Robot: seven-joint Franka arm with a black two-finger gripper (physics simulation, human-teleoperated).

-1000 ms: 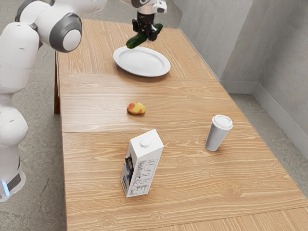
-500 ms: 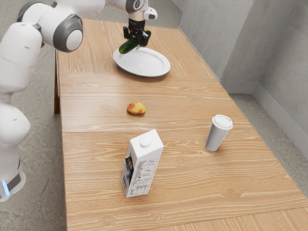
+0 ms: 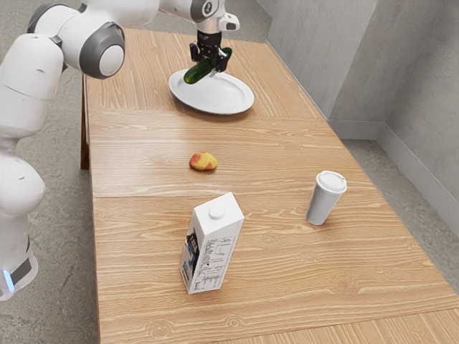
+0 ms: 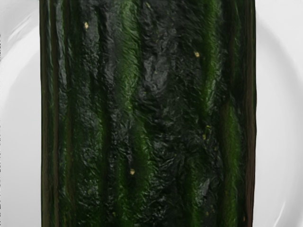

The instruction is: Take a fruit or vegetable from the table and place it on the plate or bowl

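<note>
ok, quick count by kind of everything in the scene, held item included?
Produce: 2 (cucumber, yellow-red fruit)
Plates: 1 (white plate)
Cartons: 1 (carton)
Cups: 1 (lidded cup)
Total: 5

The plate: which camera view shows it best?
The exterior view: nearly the whole white plate shows there, under the cucumber that the gripper holds. In the wrist view the cucumber hides most of it; white strips show on both sides.
</note>
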